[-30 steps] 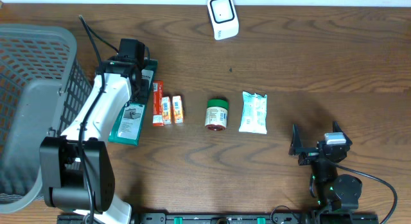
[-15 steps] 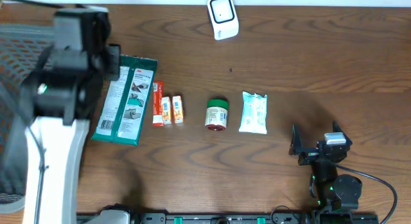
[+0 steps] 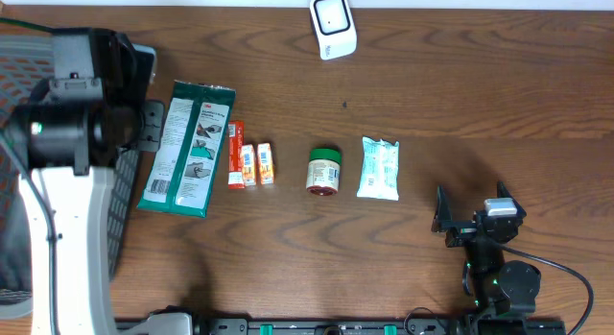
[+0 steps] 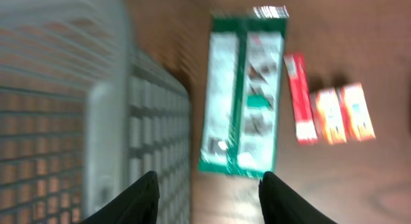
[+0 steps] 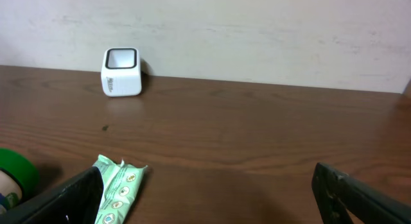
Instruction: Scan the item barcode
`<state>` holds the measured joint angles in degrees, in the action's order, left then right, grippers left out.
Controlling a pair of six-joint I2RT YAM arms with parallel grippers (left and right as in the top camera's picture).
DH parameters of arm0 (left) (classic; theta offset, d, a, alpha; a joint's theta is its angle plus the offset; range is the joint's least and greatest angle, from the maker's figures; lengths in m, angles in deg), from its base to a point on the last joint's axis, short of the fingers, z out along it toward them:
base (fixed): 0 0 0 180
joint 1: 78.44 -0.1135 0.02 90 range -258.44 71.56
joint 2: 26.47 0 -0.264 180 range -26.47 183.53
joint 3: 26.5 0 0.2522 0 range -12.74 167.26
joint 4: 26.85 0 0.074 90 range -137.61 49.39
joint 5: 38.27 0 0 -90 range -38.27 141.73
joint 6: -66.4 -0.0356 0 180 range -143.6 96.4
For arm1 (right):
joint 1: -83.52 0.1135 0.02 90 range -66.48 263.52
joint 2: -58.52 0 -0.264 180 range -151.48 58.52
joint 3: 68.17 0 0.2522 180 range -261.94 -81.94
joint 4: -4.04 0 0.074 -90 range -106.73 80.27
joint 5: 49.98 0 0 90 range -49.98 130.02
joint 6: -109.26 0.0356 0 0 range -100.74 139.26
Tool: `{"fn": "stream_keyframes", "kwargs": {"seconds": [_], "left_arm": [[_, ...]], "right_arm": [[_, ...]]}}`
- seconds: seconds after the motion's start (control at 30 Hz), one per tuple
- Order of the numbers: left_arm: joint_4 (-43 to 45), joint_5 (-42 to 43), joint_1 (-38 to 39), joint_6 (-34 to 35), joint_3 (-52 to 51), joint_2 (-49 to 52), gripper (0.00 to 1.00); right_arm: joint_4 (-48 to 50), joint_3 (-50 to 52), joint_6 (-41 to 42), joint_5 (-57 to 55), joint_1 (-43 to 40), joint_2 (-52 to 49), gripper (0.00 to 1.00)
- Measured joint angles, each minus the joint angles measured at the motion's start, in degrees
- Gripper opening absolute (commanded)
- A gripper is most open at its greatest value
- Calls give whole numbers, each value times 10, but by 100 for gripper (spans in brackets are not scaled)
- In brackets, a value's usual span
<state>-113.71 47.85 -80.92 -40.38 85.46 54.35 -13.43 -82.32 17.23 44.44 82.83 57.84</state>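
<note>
The wooden tabletop (image 3: pixel 460 95) is carrying everything, and most of its far side is lying bare. The grey mesh basket (image 3: pixel 117 215) is standing just left of the green packet (image 3: pixel 187 148). The left arm is hanging high over that basket's rim.

The left gripper (image 4: pixel 215 198) is looking down at a slant with its jaws standing apart and nothing between them. In its wrist view the green packet is lying ahead of the jaws and a little toward the right finger. Its long axis is running away from them, so they would be closing across its short width. I am judging this packet to be the item to scan, since it is the nearest thing to that arm.

The right gripper (image 5: pixel 212 198) is resting well to the right of the green packet near the front edge, its jaws spread wide and empty, so it is the farther one.

The white pouch (image 3: pixel 380 168) is lying well to the packet's right. The white scanner (image 3: pixel 332 25) is sitting to the packet's right by the far edge, with open wood between them. The green-lidded jar (image 3: pixel 323 171) is standing right of the packet, short of the pouch. The red stick (image 3: pixel 235 155) is lying just beside the packet's right edge, which is leaving little room for a finger there. The two orange packs (image 3: pixel 257 164) are sitting just past that stick.
</note>
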Motion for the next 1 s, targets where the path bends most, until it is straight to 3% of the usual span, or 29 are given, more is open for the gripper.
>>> {"fn": "stream_keyframes", "kwargs": {"seconds": [0.27,0.53,0.67,0.77,1.0], "left_arm": [[4,-5,-62,-15,-4,96,45],[27,0,-96,-13,-8,99,46],[20,29,-97,-14,-8,99,59],[17,56,-97,-16,-8,98,84],[16,83,-97,-12,-8,98,86]], "right_arm": [[0,0,0,0,0,0,99],[0,0,0,0,0,0,99],[0,0,0,0,0,0,99],[0,0,0,0,0,0,99],[0,0,0,0,0,0,99]]}}
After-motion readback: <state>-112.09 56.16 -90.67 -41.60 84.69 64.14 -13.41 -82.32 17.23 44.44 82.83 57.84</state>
